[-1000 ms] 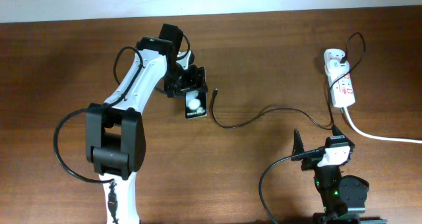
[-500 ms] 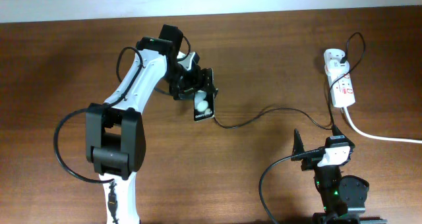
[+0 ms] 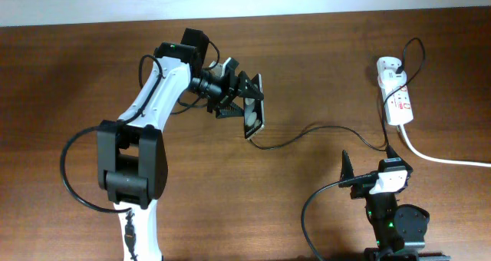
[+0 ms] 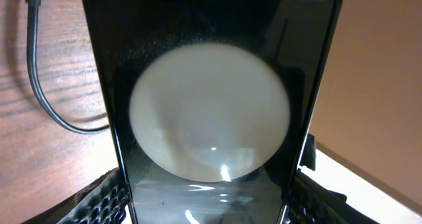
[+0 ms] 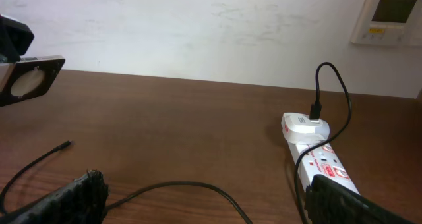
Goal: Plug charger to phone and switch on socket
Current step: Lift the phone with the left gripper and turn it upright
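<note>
My left gripper (image 3: pixel 239 100) is shut on the phone (image 3: pixel 255 113) and holds it above the table, tilted up on its edge. In the left wrist view the phone (image 4: pixel 211 118) fills the frame, glossy black with one large white round shape on its lit screen. The charger cable (image 3: pixel 307 130) runs from beside the phone across the table to its white adapter (image 3: pixel 387 64), plugged into the socket (image 3: pixel 399 100). Its connector tip (image 5: pixel 66 145) lies loose on the wood. My right gripper (image 3: pixel 368 176) is open and empty near the front edge, well short of the socket (image 5: pixel 323 161).
The socket's thick white cord (image 3: pixel 445 160) leaves to the right edge. Thick black robot cables loop by each arm's base (image 3: pixel 307 215). A white wall with a thermostat panel (image 5: pixel 389 13) stands behind the table.
My left gripper has lifted the phone higher, carried it to the right and turned it up on edge. Seen from above, the phone now hides the cable end near it. The right arm has not moved.
</note>
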